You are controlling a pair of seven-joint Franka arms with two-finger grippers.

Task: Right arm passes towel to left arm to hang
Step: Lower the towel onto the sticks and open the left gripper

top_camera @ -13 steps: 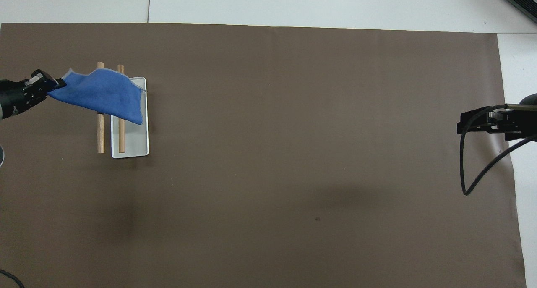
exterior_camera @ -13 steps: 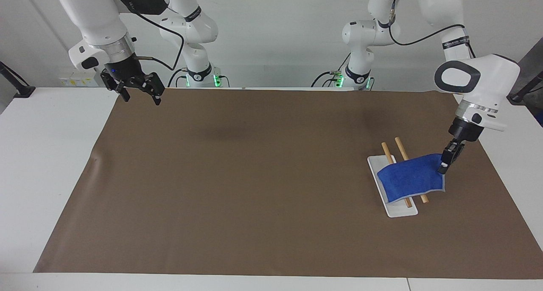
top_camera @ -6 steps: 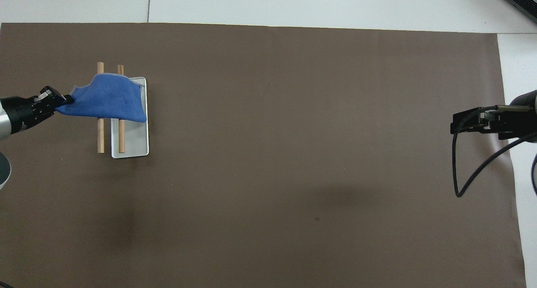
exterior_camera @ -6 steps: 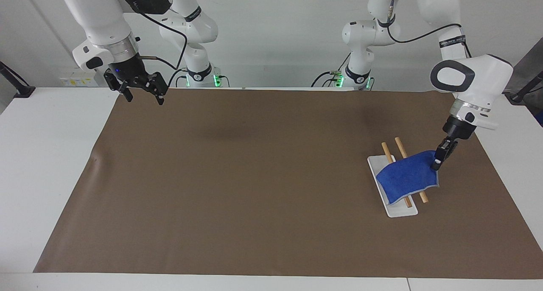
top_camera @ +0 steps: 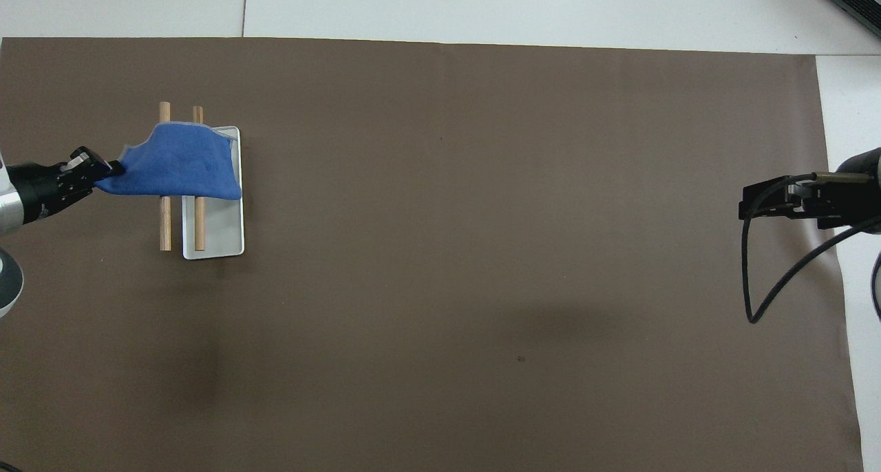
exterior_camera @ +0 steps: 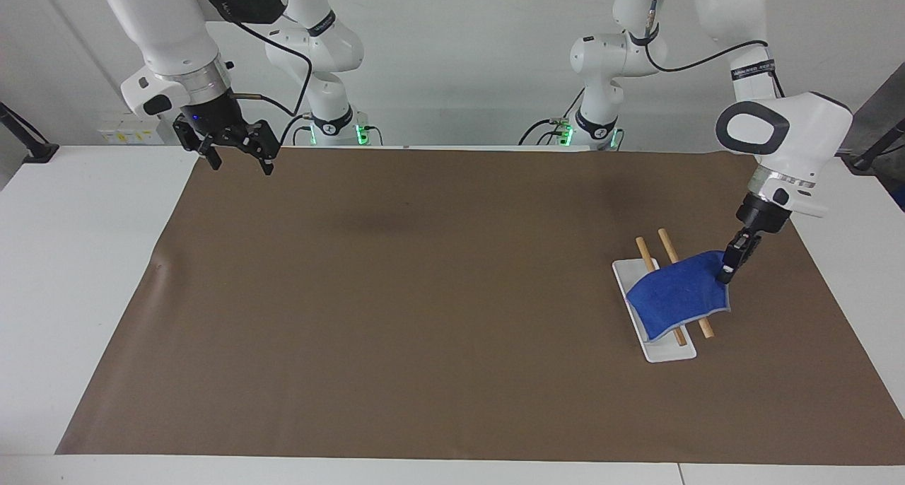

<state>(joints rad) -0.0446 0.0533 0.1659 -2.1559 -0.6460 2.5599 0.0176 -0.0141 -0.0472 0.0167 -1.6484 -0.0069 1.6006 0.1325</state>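
The royal-blue towel (exterior_camera: pixel 677 294) (top_camera: pixel 177 170) lies draped across two wooden dowels (exterior_camera: pixel 669 253) (top_camera: pixel 164 221) that rest over a white tray (exterior_camera: pixel 668 349) (top_camera: pixel 219 230), toward the left arm's end of the table. My left gripper (exterior_camera: pixel 726 269) (top_camera: pixel 110 173) is shut on the towel's corner and holds that edge just off the dowels. My right gripper (exterior_camera: pixel 239 157) (top_camera: pixel 747 207) is open and empty, up in the air over the brown mat's corner at the right arm's end.
A brown mat (exterior_camera: pixel 424 315) (top_camera: pixel 482 252) covers most of the white table (exterior_camera: pixel 78 259). A loose black cable (top_camera: pixel 764 286) hangs in a loop from the right arm's wrist.
My left gripper has pulled the towel's corner a little nearer to the robots, lowering the cloth over the dowels. My right gripper stayed still.
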